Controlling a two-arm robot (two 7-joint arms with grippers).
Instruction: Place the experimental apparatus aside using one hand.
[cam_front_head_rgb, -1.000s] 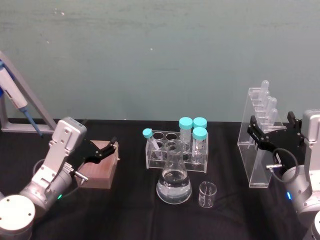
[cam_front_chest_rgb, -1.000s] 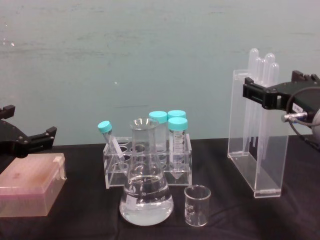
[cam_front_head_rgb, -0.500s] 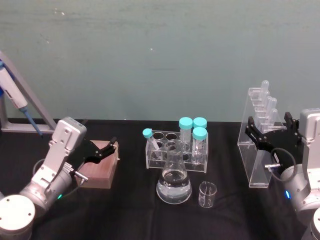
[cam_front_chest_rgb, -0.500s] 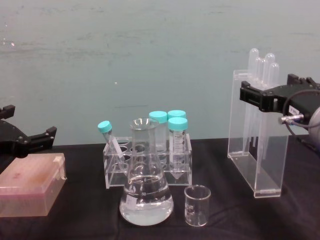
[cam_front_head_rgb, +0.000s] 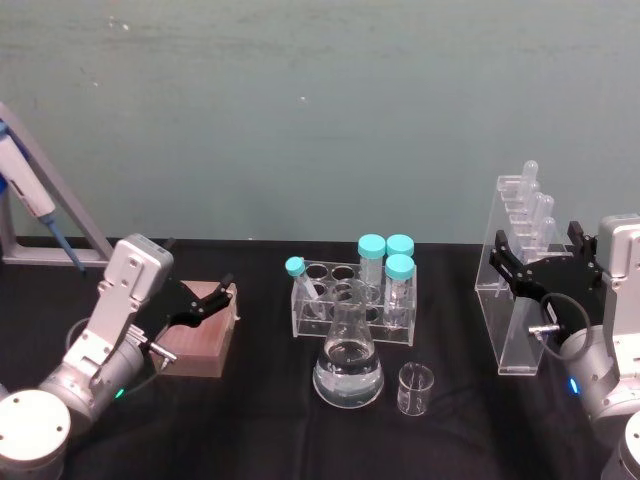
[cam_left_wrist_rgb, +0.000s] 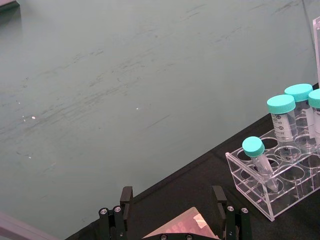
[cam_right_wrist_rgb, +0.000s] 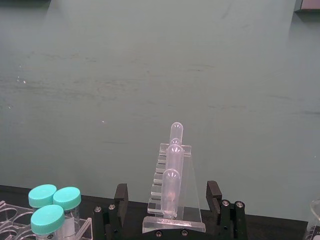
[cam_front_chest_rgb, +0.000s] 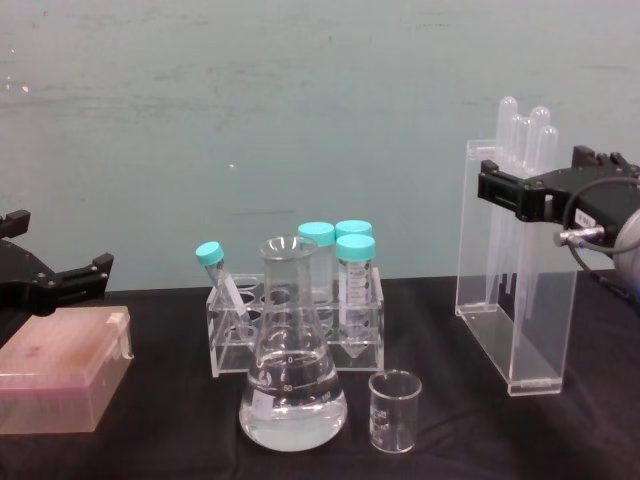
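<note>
On the counter's (cam_front_head_rgb: 450, 440) right, the right gripper's (cam_right_wrist_rgb: 167, 200) fingers (cam_right_wrist_rgb: 120, 196) gape wide around the pipette stand (cam_front_head_rgb: 512, 330); left gripper (cam_left_wrist_rgb: 172, 207) hangs splay-fingered above the pink box (cam_front_head_rgb: 200, 345).

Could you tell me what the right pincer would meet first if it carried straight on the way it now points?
Most likely the acrylic pipette stand, which sits directly ahead of the right pincer, centred between its open fingers; how close is unclear.

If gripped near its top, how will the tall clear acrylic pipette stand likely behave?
The tall clear acrylic pipette stand looks rigid but tall on a narrow base, so a high push may tip it. Its smooth walls may slip in a grip. The long pipettes seem only slotted in and could shift.
</note>
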